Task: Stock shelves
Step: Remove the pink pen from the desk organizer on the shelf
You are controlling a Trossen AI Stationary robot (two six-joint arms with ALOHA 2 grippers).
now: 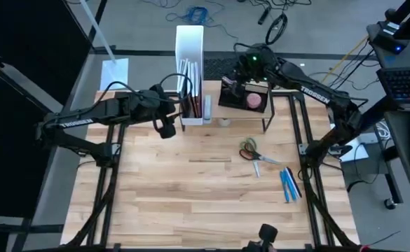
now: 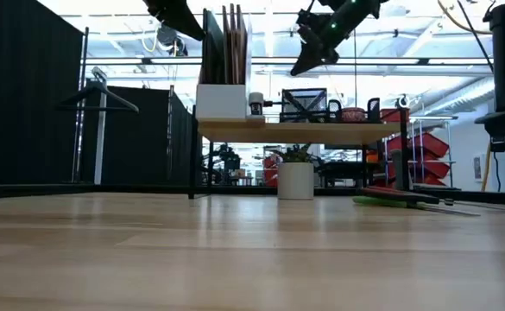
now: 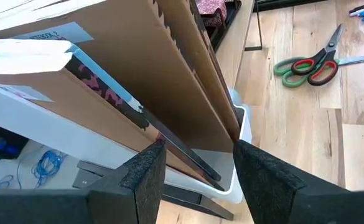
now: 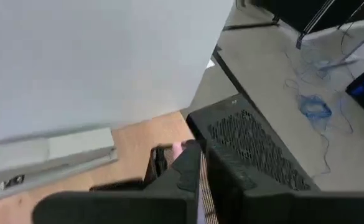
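1. Two arms are over the far half of your table; the shelves (image 1: 243, 112) — a low riser with a light-wood top on thin black legs — stand at the far edge, right of centre.
2. Your left gripper (image 3: 197, 171) hovers with fingers spread at the white file box (image 1: 190, 52), which holds brown boards.
3. Your right gripper (image 4: 203, 165) sits with fingers pressed together over the black mesh tray (image 1: 244, 94) on the riser's top.
4. Scissors (image 1: 250, 150) and blue pens (image 1: 287, 183) lie nearer, on the right.
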